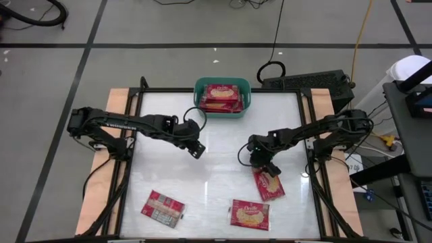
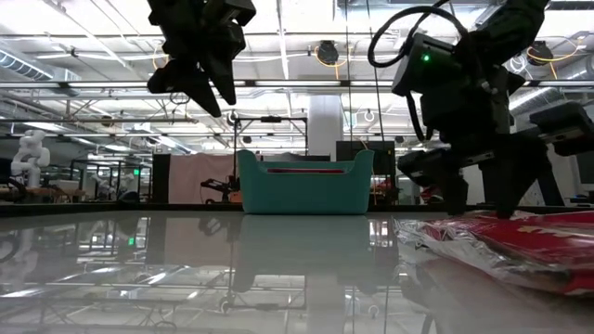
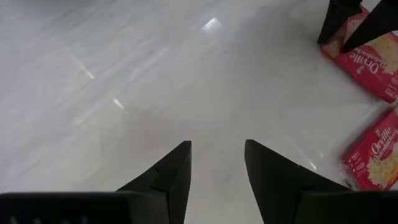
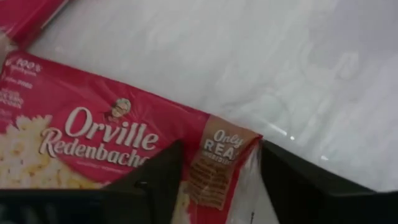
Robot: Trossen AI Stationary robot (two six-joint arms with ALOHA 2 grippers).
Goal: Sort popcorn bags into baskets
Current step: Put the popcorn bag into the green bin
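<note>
The teal basket (image 1: pixel 198 94) (image 2: pixel 306 186) stands at the table's far edge with red popcorn bags (image 1: pixel 221 96) lying in it. Three more bags lie flat on the table: one right of centre (image 1: pixel 270 185) (image 4: pixel 93 137) (image 2: pixel 520 237), one at the near edge (image 1: pixel 250 213), and one near left showing some grey print (image 1: pixel 162 208). My right gripper (image 1: pixel 265 167) (image 4: pixel 217 186) is open and low over the far end of the right-of-centre bag, a finger on either side of that end. My left gripper (image 1: pixel 196 150) (image 3: pixel 217 168) is open and hangs well above bare table near the middle. My right gripper comes from above, pointing down, its open fingers standing astride the bag's far end (image 4: pixel 217 155), one over the red print and one beside the edge. I cannot tell whether a fingertip touches the bag. The bag lies flat on the table.
The white tabletop (image 1: pixel 223 142) is bare between the grippers and the basket. Wooden side rails (image 1: pixel 115 108) and a dark frame border the table. In the left wrist view, the right arm's fingers (image 3: pixel 348 25) stand on a bag (image 3: pixel 373 59), with another bag (image 3: pixel 376 155) nearer.
</note>
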